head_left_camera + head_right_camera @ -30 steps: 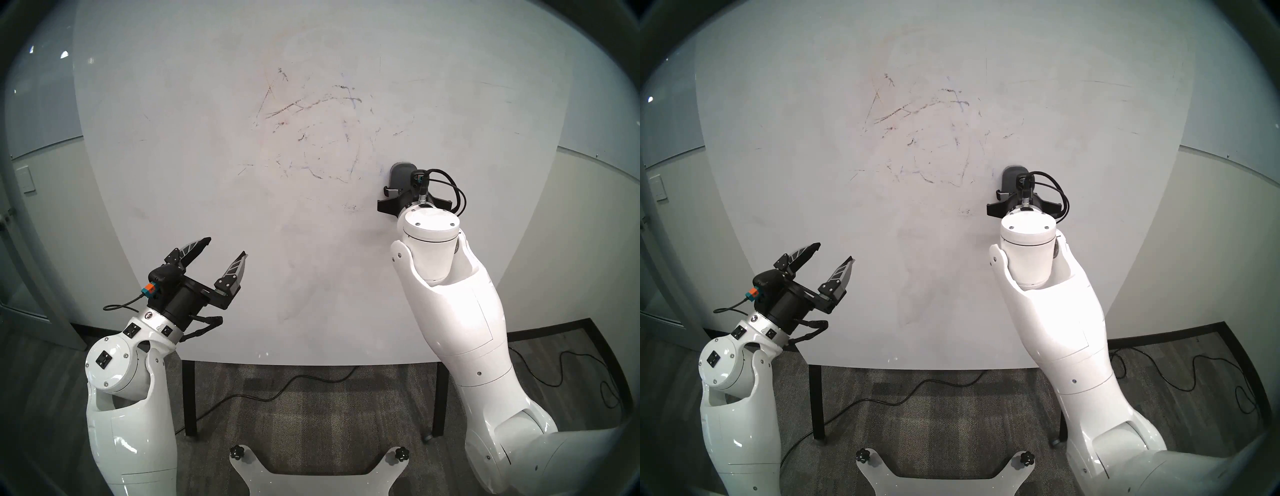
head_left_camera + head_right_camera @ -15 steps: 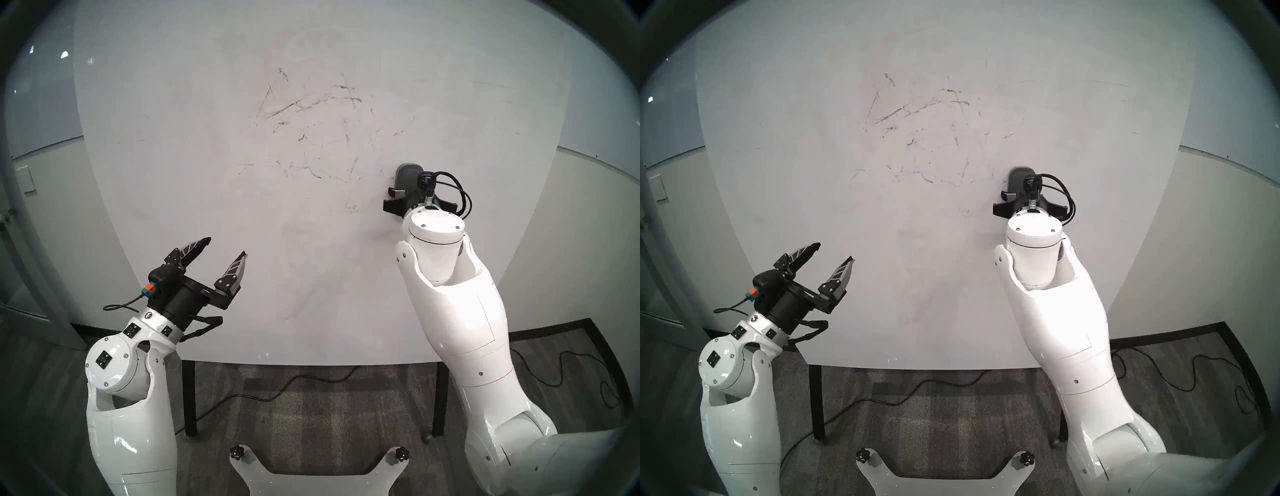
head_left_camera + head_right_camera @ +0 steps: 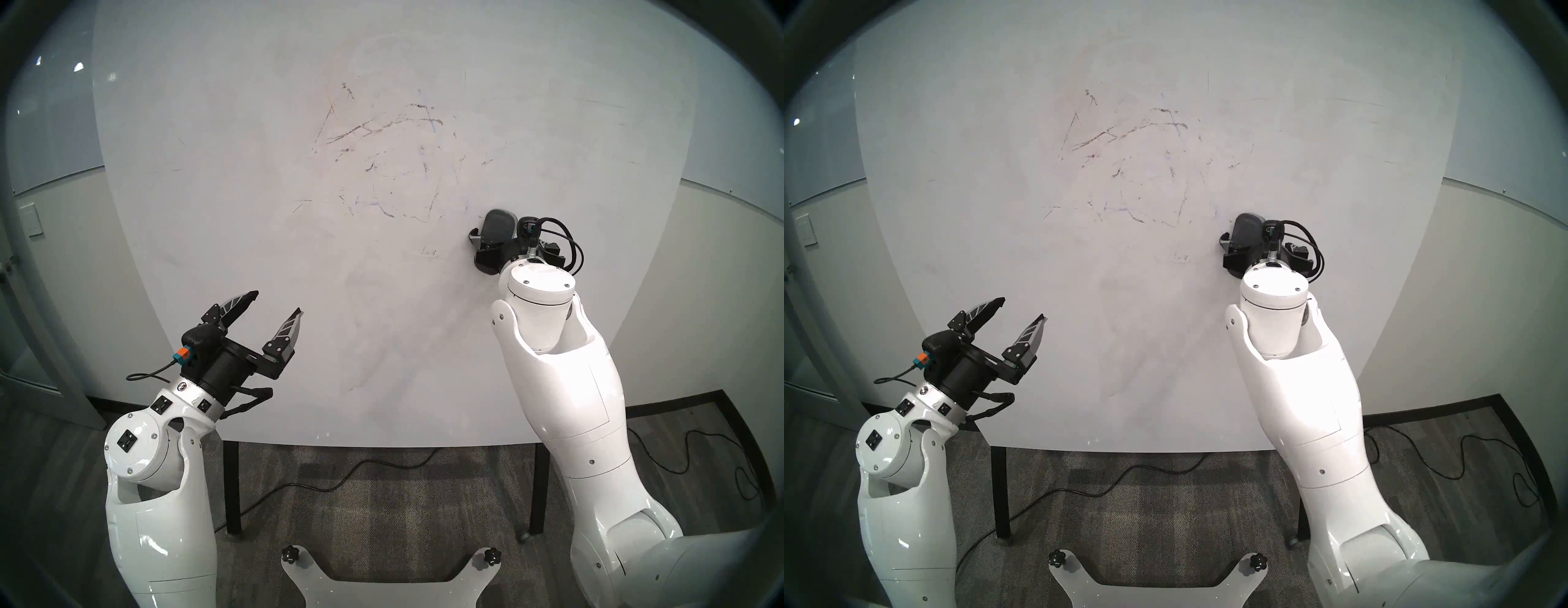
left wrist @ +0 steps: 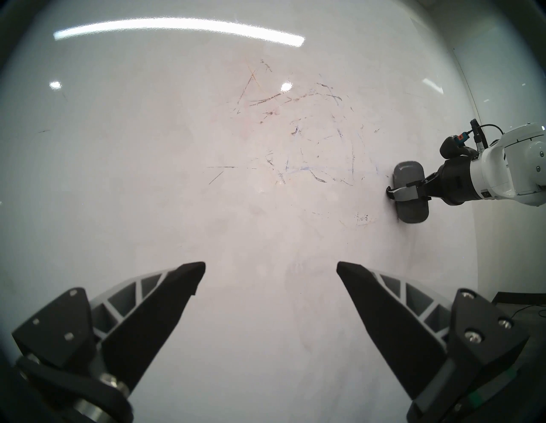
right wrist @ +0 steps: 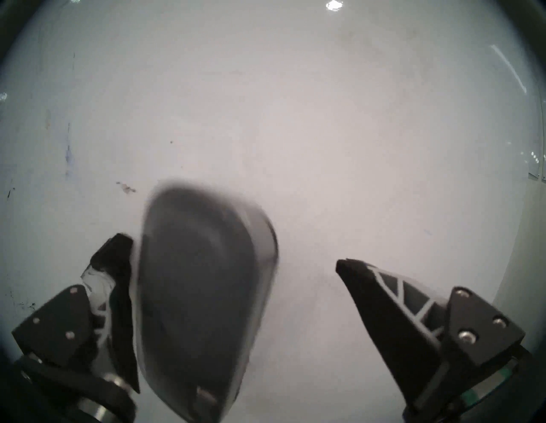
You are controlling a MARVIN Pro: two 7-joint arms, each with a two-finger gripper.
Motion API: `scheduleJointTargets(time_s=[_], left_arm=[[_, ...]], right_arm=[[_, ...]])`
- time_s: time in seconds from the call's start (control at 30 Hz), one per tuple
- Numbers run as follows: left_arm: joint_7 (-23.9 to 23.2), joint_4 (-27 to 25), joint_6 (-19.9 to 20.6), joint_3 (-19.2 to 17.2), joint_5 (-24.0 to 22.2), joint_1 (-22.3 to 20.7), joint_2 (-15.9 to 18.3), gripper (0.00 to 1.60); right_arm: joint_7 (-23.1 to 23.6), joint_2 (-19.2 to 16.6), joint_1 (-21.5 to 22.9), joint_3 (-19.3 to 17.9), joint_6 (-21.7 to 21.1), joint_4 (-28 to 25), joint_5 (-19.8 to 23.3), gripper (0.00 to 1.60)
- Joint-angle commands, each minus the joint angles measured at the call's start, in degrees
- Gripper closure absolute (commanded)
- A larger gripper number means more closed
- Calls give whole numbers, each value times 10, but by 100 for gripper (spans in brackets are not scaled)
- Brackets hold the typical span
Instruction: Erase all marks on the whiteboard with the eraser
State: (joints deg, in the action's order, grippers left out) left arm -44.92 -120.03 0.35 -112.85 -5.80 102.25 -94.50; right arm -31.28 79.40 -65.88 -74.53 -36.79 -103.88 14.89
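The right gripper [image 5: 236, 260] stands spread: in its wrist view one black finger lies against the left edge of the dark grey oblong eraser with rounded ends [image 5: 204, 295], while the other finger [image 5: 381, 304] is well clear on the right, so nothing clamps it. The eraser, blurred, sits at the glossy white whiteboard [image 3: 254, 254], right of centre in the head view; whether it is pressed to the board or slipping I cannot tell. The thin dark, bluish and reddish-brown marks [image 3: 382, 140] in the upper middle are broken and smeared, not gone. Much wiping remains, I judge. At lower left, the left gripper [image 3: 278, 303] hangs spread and empty.
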Motion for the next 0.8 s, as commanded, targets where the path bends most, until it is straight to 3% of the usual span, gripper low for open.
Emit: scheduleJointTargets(time_s=[0.0,0.57,0.77], left_arm=[[0,-11,-1,1,-3,-1,0,0],[0,-11,-1,1,-3,0,0,0],[0,-11,-1,1,-3,0,0,0]], right_arm=[[-21,-20,19,-45,3,21,-10,0],[-20,-15,16,-45,8,19,-13,0],[-24,-16,-7,-50,-12,-29,-8,0]])
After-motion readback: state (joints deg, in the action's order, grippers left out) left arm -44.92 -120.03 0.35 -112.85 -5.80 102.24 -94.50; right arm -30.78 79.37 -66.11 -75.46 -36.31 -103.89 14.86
